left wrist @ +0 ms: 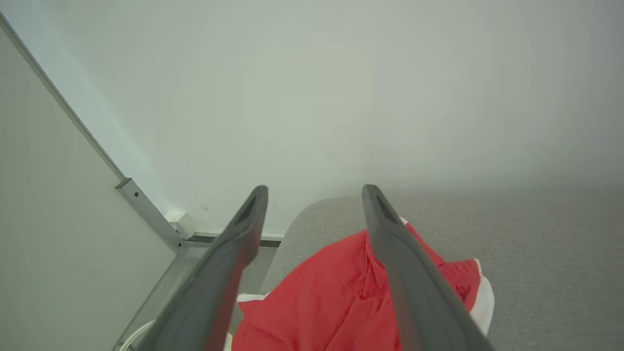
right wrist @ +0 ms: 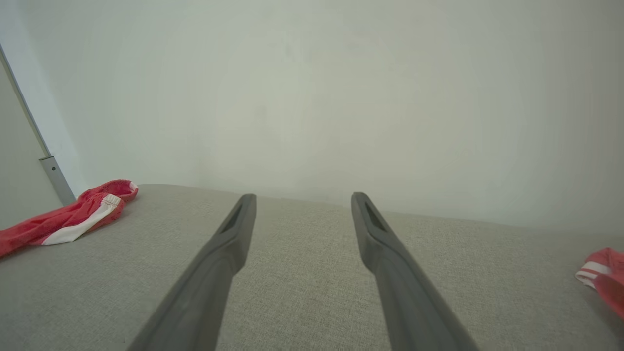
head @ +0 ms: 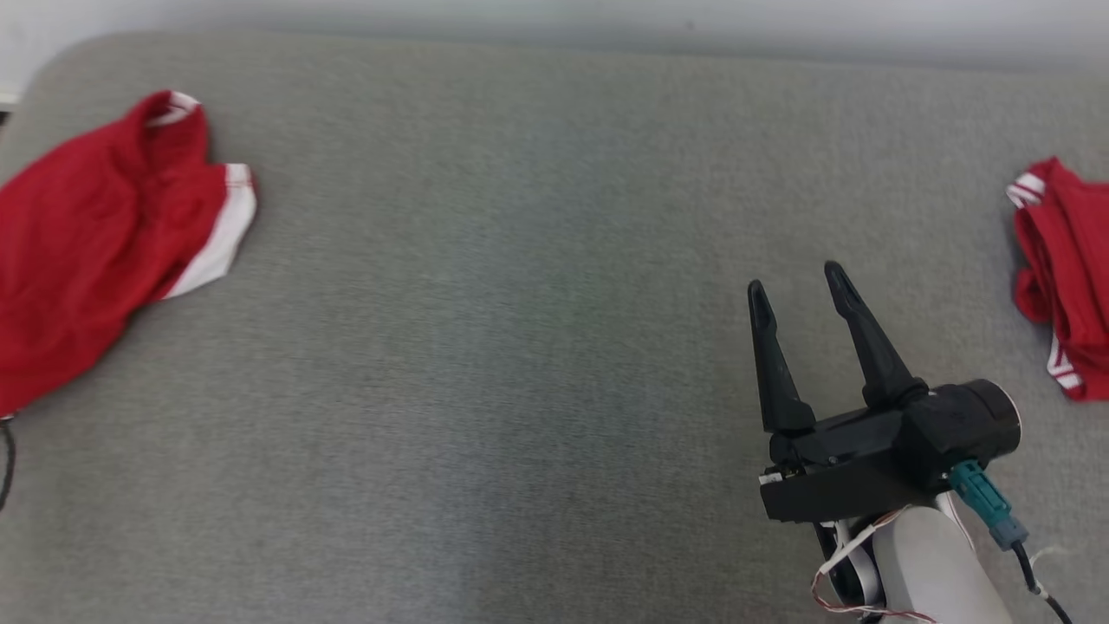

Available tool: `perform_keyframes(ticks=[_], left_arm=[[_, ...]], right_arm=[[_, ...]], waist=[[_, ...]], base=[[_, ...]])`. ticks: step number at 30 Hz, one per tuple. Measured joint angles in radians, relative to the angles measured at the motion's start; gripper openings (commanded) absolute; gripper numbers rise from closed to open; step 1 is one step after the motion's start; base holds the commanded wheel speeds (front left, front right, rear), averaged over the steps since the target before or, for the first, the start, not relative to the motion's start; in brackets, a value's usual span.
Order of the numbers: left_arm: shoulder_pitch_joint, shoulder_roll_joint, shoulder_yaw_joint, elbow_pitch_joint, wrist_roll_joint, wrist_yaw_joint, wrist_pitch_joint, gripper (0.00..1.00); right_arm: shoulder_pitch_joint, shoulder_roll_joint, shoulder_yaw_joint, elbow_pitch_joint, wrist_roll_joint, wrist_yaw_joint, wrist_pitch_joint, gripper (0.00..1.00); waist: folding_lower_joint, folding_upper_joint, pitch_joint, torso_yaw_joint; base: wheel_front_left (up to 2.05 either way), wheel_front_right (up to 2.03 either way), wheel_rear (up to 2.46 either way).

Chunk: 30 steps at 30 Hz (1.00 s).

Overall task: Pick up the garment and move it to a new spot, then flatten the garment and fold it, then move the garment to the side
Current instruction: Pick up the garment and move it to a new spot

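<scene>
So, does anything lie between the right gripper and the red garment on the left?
Nothing visible does. Bare grey surface separates the open right gripper from the left red garment. A second red garment lies on the gripper's other side, off that path.

Garment (head: 95,243) is lying on the table (head: 485,347), well left of the right gripper (head: 793,277); second garment (head: 1070,269) is lying near the gripper's right, at the table's edge.
</scene>
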Motion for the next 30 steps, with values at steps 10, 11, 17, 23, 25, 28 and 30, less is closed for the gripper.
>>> perform_keyframes(ticks=[10, 11, 17, 23, 25, 28, 30], left_arm=[[-0.076, 0.054, -0.146, 0.163, -0.145, 0.0, 0.12, 1.0], [-0.082, 0.058, -0.159, 0.178, -0.166, 0.0, 0.138, 1.0], [-0.088, 0.082, -0.25, 0.222, -0.244, 0.0, 0.254, 1.0], [-0.096, 0.085, -0.291, 0.298, -0.335, 0.0, 0.421, 1.0], [-0.112, 0.081, -0.295, 0.321, -0.363, 0.0, 0.461, 1.0], [-0.122, 0.073, -0.302, 0.351, -0.381, 0.0, 0.498, 1.0], [-0.131, 0.067, -0.309, 0.363, -0.39, 0.0, 0.518, 1.0]], right_arm=[[-0.025, 0.0, 0.018, -0.011, -0.007, 0.0, 0.0, 1.0], [-0.025, 0.0, 0.018, -0.012, -0.008, 0.0, 0.0, 1.0], [-0.027, 0.0, 0.018, -0.016, -0.018, 0.0, 0.0, 1.0], [-0.028, 0.0, 0.02, -0.021, -0.029, 0.0, 0.0, 1.0], [-0.03, 0.0, 0.02, -0.02, -0.034, 0.0, 0.0, 1.0], [-0.03, 0.0, 0.023, -0.016, -0.036, 0.0, 0.0, 1.0], [-0.03, 0.0, 0.024, -0.014, -0.038, 0.0, 0.0, 1.0]], waist=[[-0.0001, 0.0, 0.106, -0.12], [-0.0002, 0.0, 0.114, -0.128], [-0.0003, -0.0001, 0.148, -0.158], [-0.0004, -0.0001, 0.169, -0.168], [-0.0004, -0.0003, 0.171, -0.169], [-0.0005, -0.0004, 0.169, -0.168], [-0.0005, -0.0004, 0.167, -0.167]], base=[[0.0, 0.0, 0.0], [0.0, 0.0, 0.0], [0.0, 0.0, 0.0], [0.0, 0.0, 0.0], [0.0, 0.0, 0.0], [0.0, 0.0, 0.0], [0.0, 0.0, 0.0]])
